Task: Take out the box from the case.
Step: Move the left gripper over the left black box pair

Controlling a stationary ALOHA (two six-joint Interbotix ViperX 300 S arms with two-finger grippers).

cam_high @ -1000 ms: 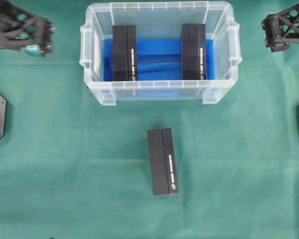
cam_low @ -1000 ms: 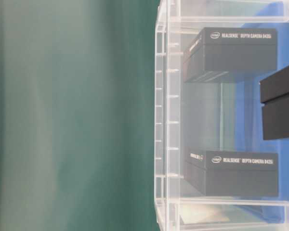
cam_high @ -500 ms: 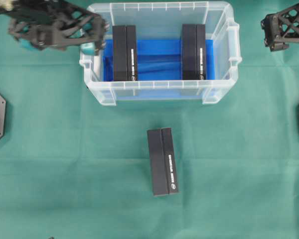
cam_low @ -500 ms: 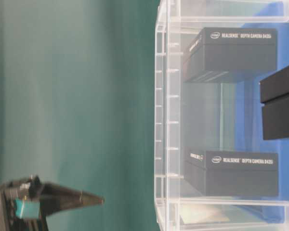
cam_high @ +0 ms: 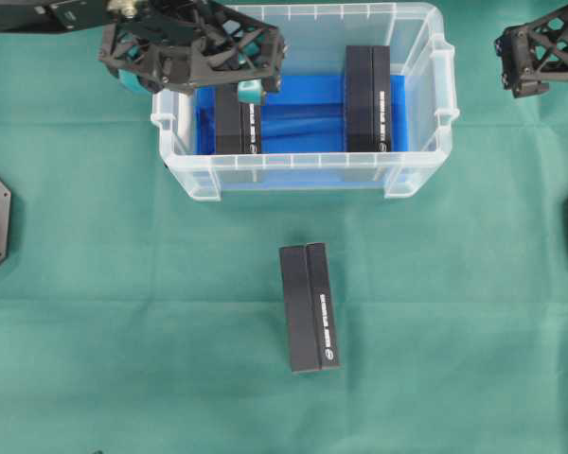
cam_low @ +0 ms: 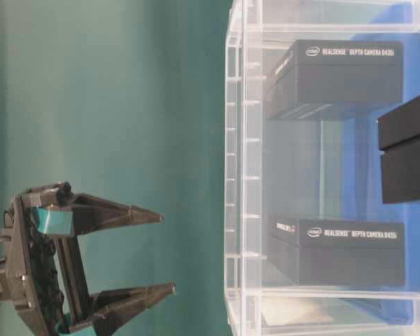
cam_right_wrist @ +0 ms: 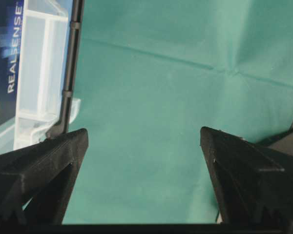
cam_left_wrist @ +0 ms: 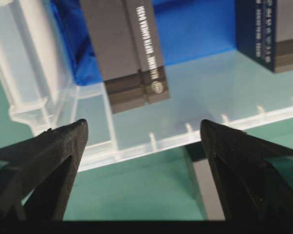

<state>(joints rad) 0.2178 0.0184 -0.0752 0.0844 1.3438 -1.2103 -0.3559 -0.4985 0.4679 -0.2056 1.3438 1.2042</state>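
**Observer:** How far along are you?

**Operator:** Partway, I'd say. One box point(cam_high: 310, 307) already lies out on the green tabletop point(cam_high: 95, 312), well in front of the case point(cam_high: 304, 173). Two are left inside, lying on the blue liner point(cam_high: 298, 113): the left box point(cam_high: 238, 128) and the right box point(cam_high: 368, 98), well apart from each other.

**Observer:** Which one are you going for?

**Operator:** The left box, by the look of it. My left tool point(cam_high: 250, 87) hangs over the left end of the case, above that box. Through its wrist camera I see the box's near end point(cam_left_wrist: 132, 53) between and beyond the two fingers point(cam_left_wrist: 49, 151), with the front wall of the case below it.

**Observer:** Are you gripping anything?

**Operator:** No. The left tool's fingers are spread wide, nothing between them; the table-level view shows it clear above the rim, not yet down inside. The right tool point(cam_right_wrist: 144, 170) is spread wide too and empty, off beyond the right end of the case over bare cloth.

**Observer:** So what's left?

**Operator:** I judge I have to lower into the case, straddle the left box, pinch it and lift it over the wall. Whether the right box must come out as well, I can't tell.
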